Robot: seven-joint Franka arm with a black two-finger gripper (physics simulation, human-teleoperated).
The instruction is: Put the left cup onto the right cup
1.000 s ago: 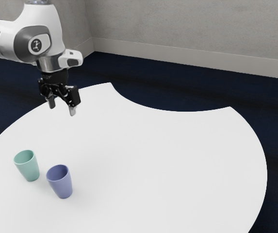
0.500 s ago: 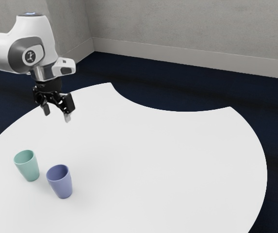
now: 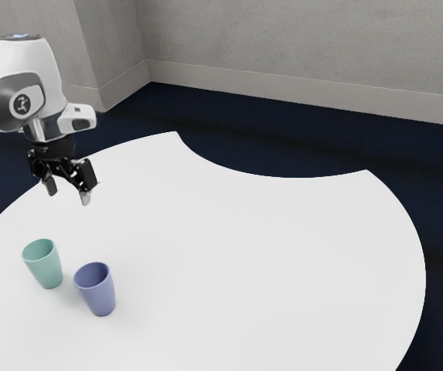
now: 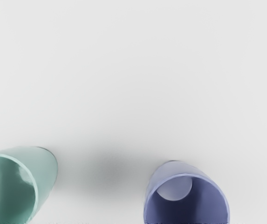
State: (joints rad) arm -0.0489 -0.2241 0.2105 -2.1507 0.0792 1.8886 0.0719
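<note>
A green cup (image 3: pixel 42 263) stands upright near the white table's (image 3: pixel 267 255) edge at the exterior view's left. Just to its right and slightly nearer the camera stands a blue-violet cup (image 3: pixel 95 288), also upright and apart from it. My gripper (image 3: pixel 68 192) hangs open above the table, well behind both cups and roughly over the green one's side, with nothing between its fingers. In the wrist view I look down into the green cup (image 4: pixel 14 184) and the blue-violet cup (image 4: pixel 184 196), both empty.
The round white table has a curved notch cut into its far side (image 3: pixel 267 174). Dark blue floor (image 3: pixel 298 124) surrounds it, with a grey wall (image 3: pixel 283 39) behind. Bare tabletop stretches to the exterior view's right of the cups.
My arm has swung toward the exterior view's left and a little lower, bringing the open gripper closer to the line of the cups. The cups have not moved.
</note>
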